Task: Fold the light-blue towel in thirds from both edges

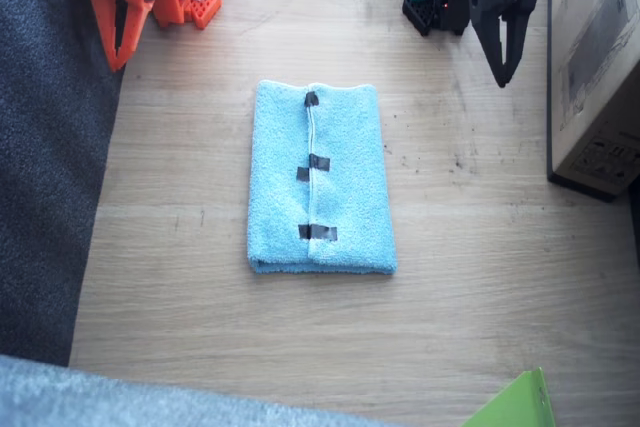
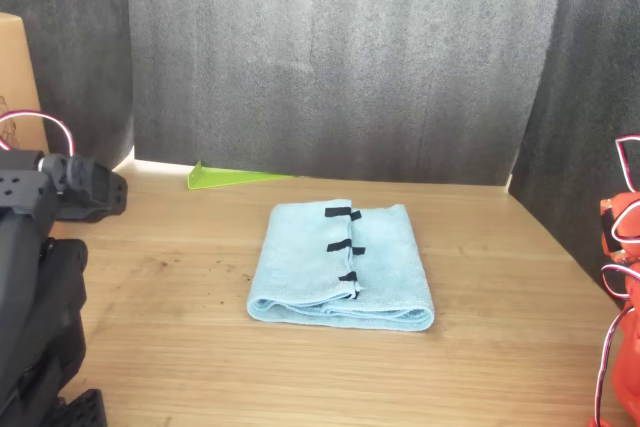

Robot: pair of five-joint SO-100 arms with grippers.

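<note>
Right end effector [image 1: 118, 55], orange, hangs point-down at far table corner, fingers clenched together, grasping nothing, well apart from towel. Fluffy rectangular light-blue terry towel [image 1: 320, 179] lies folded at middle of light wooden table [image 1: 480, 277]; both short edges meet along centre seam, three short black tape strips [image 1: 318, 162] down that line. Left end effector [image 1: 503, 69], black, hangs point-down near far edge, fingers clenched, empty, beside tan cardboard box [image 1: 598, 67]. Bright green sheet corner [image 1: 515, 405] at near edge.
</note>
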